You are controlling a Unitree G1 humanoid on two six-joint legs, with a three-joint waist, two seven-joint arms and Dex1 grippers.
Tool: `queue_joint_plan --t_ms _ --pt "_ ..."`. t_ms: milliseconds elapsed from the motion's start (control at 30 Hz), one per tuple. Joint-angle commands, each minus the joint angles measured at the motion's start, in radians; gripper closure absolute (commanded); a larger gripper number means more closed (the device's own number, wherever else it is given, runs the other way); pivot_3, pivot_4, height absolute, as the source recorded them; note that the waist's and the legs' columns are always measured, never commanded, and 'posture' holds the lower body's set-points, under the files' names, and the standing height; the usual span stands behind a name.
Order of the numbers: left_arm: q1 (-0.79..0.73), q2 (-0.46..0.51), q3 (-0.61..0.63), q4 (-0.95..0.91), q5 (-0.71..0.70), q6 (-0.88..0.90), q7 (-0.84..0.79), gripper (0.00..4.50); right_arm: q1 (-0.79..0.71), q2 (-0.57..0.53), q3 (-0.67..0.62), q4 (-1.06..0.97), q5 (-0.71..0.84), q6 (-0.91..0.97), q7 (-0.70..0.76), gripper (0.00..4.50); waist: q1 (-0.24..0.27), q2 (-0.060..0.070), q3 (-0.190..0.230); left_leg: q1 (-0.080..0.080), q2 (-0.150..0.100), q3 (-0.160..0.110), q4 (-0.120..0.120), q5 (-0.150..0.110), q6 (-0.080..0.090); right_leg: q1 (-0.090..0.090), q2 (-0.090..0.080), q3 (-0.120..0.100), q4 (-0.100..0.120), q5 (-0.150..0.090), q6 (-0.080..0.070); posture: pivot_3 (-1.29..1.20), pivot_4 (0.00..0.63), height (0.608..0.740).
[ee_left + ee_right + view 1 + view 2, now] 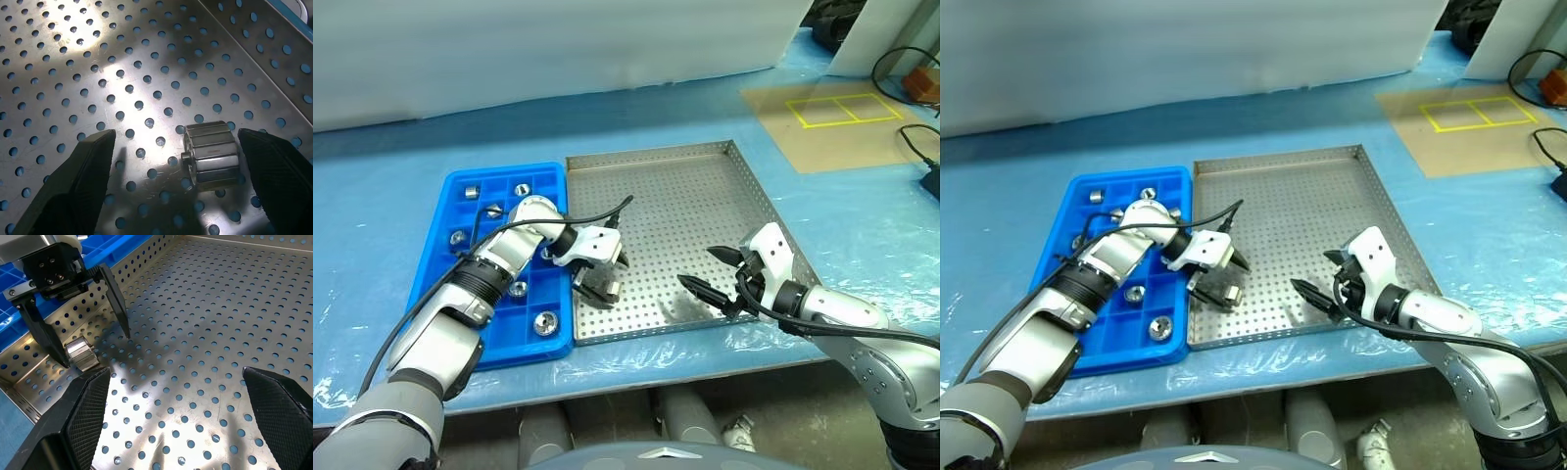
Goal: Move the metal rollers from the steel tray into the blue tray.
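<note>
Nearest, at about 4 o'clock of the steel tray [744, 171]: right gripper [713, 271], fingers spread wide, empty, hovering over bare perforated floor.

Next, near the tray's 7 o'clock corner: left gripper [604, 277], fingers wide, straddling one roller [212, 154] that lies on its side on the floor, nearer one finger than the other.

Risk, as judged: closing off-centre could nudge the roller so it rolls or skids out of the grip; the tray wall just beside it could also catch a fingertip.

Farther, at 9 o'clock: blue tray [456, 186], with several rollers [545, 323] already in its compartments.

View differences: the left wrist view gives the roller's faceted side and end stub; the right wrist view shows how close it sits to the rim; the head views alone place the blue tray's contents.
</note>
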Motion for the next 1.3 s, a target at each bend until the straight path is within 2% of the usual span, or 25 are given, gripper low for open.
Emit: queue_joint_plan --t_ms 33,133,233,300,400,467,500,633,700,1033,1300 --pt "0.005 0.001 -0.013 0.024 0.020 -0.023 -0.008 0.23 0.000 0.001 -0.021 -0.042 0.001 -0.011 -0.011 0.06 -0.001 0.000 0.000 0.000 0.000 0.000 0.000 0.000 0.000 0.000 0.000 0.000 0.000 0.000 0.000 -0.58 0.150 0.740" --pt "0.008 0.001 -0.017 0.021 0.023 -0.023 -0.028 0.81 0.000 0.001 -0.022 -0.041 0.001 -0.013 -0.016 0.06 -0.001 0.000 0.000 0.000 0.000 0.000 0.000 0.000 0.000 0.000 0.000 0.000 0.000 0.000 0.000 -0.58 0.150 0.740" --pt "0.014 0.002 -0.024 0.003 0.034 -0.004 -0.029 1.82 0.009 0.001 -0.024 -0.040 -0.001 -0.017 -0.019 0.06 -0.002 0.000 0.000 0.000 0.000 0.000 0.000 0.000 0.000 0.000 0.000 0.000 0.000 0.000 0.000 -0.58 0.150 0.740" --pt "0.018 0.007 -0.029 -0.013 0.034 0.006 -0.040 1.82 0.012 0.002 -0.022 -0.041 -0.002 -0.017 -0.023 0.06 -0.002 0.000 0.000 0.000 0.000 0.000 0.000 0.000 0.000 0.000 0.000 0.000 0.000 0.000 0.000 -0.58 0.150 0.740" --pt "0.019 0.010 -0.030 -0.021 0.038 0.008 -0.042 2.39 0.012 0.004 -0.019 -0.042 -0.003 -0.017 -0.027 0.06 -0.004 0.000 0.000 0.000 0.000 0.000 0.000 0.000 0.000 0.000 0.000 0.000 0.000 0.000 0.000 -0.58 0.150 0.740" --pt "0.017 0.007 -0.026 -0.024 0.039 0.015 -0.029 3.06 0.010 0.003 -0.017 -0.041 -0.003 -0.018 -0.028 0.06 -0.007 0.000 0.000 0.000 0.000 0.000 -0.001 0.000 0.000 -0.001 0.000 0.000 0.000 0.000 0.000 -0.58 0.150 0.740" --pt "0.016 0.004 -0.024 -0.028 0.038 0.025 -0.025 3.21 0.009 0.003 -0.017 -0.039 -0.003 -0.018 -0.028 0.06 -0.007 0.000 0.000 0.000 0.000 0.000 -0.001 0.000 0.000 0.000 0.000 0.000 0.000 0.000 0.000 -0.58 0.150 0.740" --pt "0.016 0.013 -0.026 -0.046 0.028 0.036 -0.050 3.26 0.001 0.001 -0.015 -0.029 -0.009 -0.023 -0.025 0.06 -0.005 0.000 0.000 0.000 0.000 0.000 -0.001 0.000 0.000 0.000 0.000 0.000 0.000 0.000 0.000 -0.57 0.150 0.740" --pt "0.014 0.016 -0.020 -0.048 0.028 0.041 -0.042 3.71 -0.006 0.002 -0.013 -0.021 -0.011 -0.026 -0.022 0.06 -0.007 0.000 0.000 0.000 0.000 0.000 0.000 0.000 0.000 0.000 0.000 0.000 0.000 0.000 0.000 -0.56 0.150 0.740" --pt "0.041 0.054 -0.004 -0.117 0.004 0.100 -0.042 3.71 -0.037 0.011 0.017 0.004 -0.024 -0.034 0.001 0.06 -0.005 0.000 0.000 0.000 0.000 0.000 -0.001 0.000 0.000 -0.001 0.000 0.000 0.000 0.000 0.000 -0.53 0.150 0.740" --pt "-0.006 0.041 0.095 -0.158 -0.099 0.136 -0.021 3.71 -0.050 0.020 0.040 0.022 -0.044 -0.043 0.013 0.06 0.002 0.000 0.000 -0.001 0.000 0.000 -0.001 0.000 0.000 -0.002 0.000 0.000 0.000 0.000 0.000 -0.51 0.150 0.740"
